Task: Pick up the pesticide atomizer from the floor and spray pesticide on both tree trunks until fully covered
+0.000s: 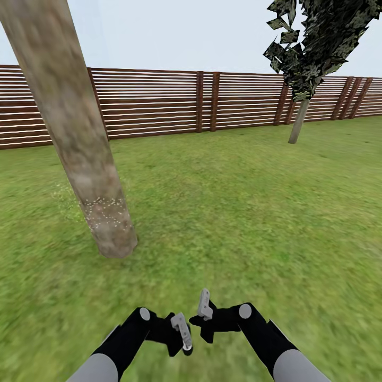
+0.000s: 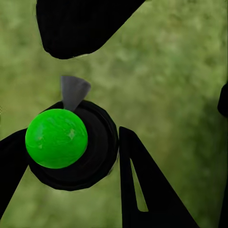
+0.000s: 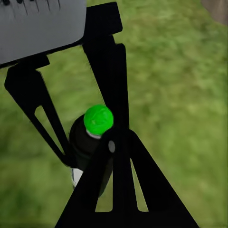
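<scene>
The pesticide atomizer [image 2: 57, 138] is a black bottle with a round bright green cap and a grey cone nozzle. My left gripper [image 2: 71, 137] is shut on it, a black finger on each side; the right wrist view also shows the atomizer [image 3: 97, 121] in that left gripper [image 3: 92, 142]. In the head view the left gripper [image 1: 181, 333] and right gripper [image 1: 204, 307] hang low over the grass, close together. The right gripper [image 3: 114, 135] is shut on nothing. A thick mottled tree trunk [image 1: 69, 116] rises ahead to the left, with white pesticide specks [image 1: 106, 209] banding it near the base.
Green lawn [image 1: 239, 212] spreads ahead and to the right. A brown slatted fence [image 1: 207, 101] closes the far side. A thin-trunked tree with dark leaves [image 1: 298, 122] stands near the fence at the right. A few white specks lie on the grass [image 1: 63, 196] left of the trunk.
</scene>
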You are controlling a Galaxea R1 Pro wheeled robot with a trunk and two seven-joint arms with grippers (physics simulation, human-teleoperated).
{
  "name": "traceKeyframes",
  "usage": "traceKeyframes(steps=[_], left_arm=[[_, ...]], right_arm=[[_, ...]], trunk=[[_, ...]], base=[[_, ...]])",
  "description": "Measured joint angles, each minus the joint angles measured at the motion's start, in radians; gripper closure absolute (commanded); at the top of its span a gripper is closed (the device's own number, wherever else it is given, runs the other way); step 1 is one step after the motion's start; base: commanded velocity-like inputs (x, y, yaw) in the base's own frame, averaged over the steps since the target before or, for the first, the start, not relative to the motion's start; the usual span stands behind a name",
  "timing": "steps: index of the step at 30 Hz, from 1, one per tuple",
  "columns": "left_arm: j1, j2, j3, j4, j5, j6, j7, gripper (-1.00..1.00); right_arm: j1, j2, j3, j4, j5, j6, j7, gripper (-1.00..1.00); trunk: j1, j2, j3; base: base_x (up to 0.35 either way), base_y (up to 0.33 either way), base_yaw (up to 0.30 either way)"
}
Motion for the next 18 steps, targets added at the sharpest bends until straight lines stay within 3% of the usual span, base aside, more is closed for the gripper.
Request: traceKeyframes(steps=[18], left_arm=[[0.000,0.000,0.004,0.001,0.040,0.000,0.001,1.00]], right_arm=[[0.000,0.000,0.000,0.001,0.001,0.000,0.000,1.00]], trunk=[[0.000,0.000,0.000]], base=[[0.000,0.000,0.000]])
